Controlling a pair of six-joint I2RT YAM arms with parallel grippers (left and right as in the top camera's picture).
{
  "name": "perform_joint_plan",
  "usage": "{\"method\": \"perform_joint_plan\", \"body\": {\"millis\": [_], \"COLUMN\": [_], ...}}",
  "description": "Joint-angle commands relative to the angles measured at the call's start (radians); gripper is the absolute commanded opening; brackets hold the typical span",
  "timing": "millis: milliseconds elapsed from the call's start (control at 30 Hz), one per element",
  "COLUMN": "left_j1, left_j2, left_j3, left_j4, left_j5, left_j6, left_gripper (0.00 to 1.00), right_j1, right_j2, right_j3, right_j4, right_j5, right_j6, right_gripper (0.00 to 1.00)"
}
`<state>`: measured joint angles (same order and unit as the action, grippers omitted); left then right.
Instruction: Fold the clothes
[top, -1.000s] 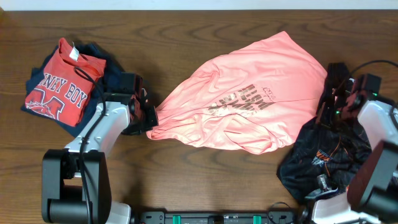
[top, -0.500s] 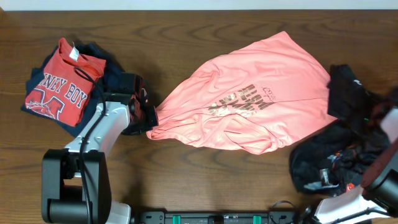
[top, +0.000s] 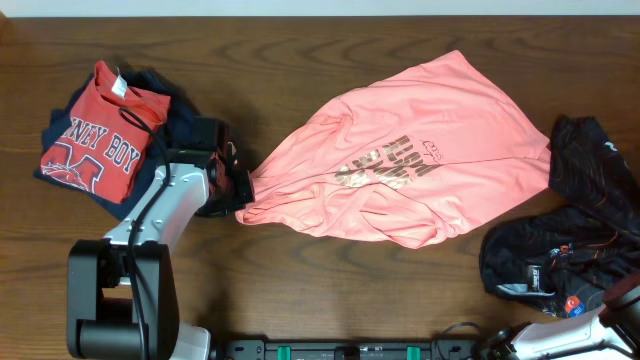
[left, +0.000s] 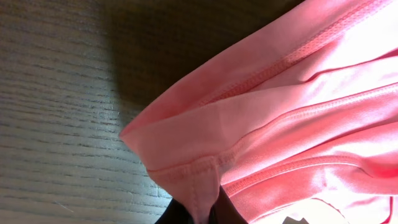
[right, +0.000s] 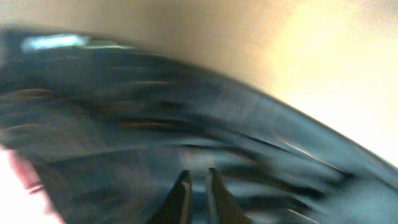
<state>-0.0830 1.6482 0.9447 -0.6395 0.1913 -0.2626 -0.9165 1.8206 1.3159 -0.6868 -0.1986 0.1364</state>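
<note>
The salmon-pink T-shirt (top: 420, 150) lies crumpled across the middle of the table, with its print facing up. My left gripper (top: 238, 195) is at the shirt's left tip. In the left wrist view the gripper (left: 208, 214) is shut on the shirt's hemmed corner (left: 205, 180), low over the wood. My right gripper (right: 196, 186) shows only in its wrist view, which is heavily blurred. Its fingers are almost together against a black garment (right: 124, 137). In the overhead view only part of the right arm (top: 625, 300) shows, at the bottom right corner.
A black garment with white print (top: 580, 170) lies at the right edge, just right of the pink shirt. More black fabric (top: 545, 260) is heaped below it. A red "BOY" shirt (top: 100, 130) lies on dark clothes at the far left.
My right arm has swung from the shirt's right edge toward the bottom right corner. The black garment has shifted right, uncovering the pink shirt's right edge. The left arm has not moved.
</note>
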Motion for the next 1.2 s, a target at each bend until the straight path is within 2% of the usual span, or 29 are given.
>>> {"method": "perform_joint_plan", "body": {"millis": [0, 100, 233, 433, 600, 733, 833, 933, 1033, 1100, 1167], "left_j1": [0.002, 0.002, 0.002, 0.002, 0.022, 0.076, 0.129, 0.179, 0.216, 0.220, 0.214], "left_j2": [-0.008, -0.008, -0.008, -0.008, -0.008, -0.008, -0.008, -0.008, -0.008, -0.008, -0.008], "left_j3": [0.004, 0.004, 0.004, 0.004, 0.004, 0.017, 0.056, 0.097, 0.140, 0.165, 0.174], "left_j4": [-0.004, -0.003, 0.013, 0.101, 0.257, 0.386, 0.407, 0.406, 0.380, 0.349, 0.328], "left_j5": [-0.016, -0.016, -0.016, -0.017, -0.021, -0.020, -0.020, -0.020, -0.011, 0.037, 0.087], "left_j6": [-0.006, -0.006, -0.006, -0.005, -0.028, -0.101, -0.121, -0.121, -0.121, -0.109, -0.075], "left_gripper": [0.06, 0.06, 0.06, 0.06, 0.06, 0.06, 0.06, 0.06, 0.06, 0.07, 0.21], "right_j1": [0.098, 0.207, 0.345, 0.420, 0.377, 0.309, 0.233, 0.142, 0.054, 0.013, -0.006], "right_j2": [0.003, 0.014, 0.052, 0.149, 0.230, 0.303, 0.329, 0.324, 0.311, 0.294, 0.271], "right_j3": [0.038, 0.015, -0.024, -0.029, -0.029, -0.029, -0.029, -0.018, 0.027, 0.066, 0.101], "right_j4": [-0.037, -0.055, -0.006, 0.011, 0.031, 0.021, 0.002, -0.010, -0.042, -0.057, -0.062], "right_j5": [-0.334, -0.248, -0.138, 0.158, 0.172, 0.261, 0.372, 0.381, 0.280, 0.127, 0.007], "right_j6": [-0.267, -0.361, -0.380, -0.251, -0.233, -0.139, -0.056, 0.003, 0.009, 0.003, -0.018], "right_gripper": [0.10, 0.05, 0.03, 0.01, 0.01, 0.01, 0.02, 0.10, 0.13, 0.20, 0.25]}}
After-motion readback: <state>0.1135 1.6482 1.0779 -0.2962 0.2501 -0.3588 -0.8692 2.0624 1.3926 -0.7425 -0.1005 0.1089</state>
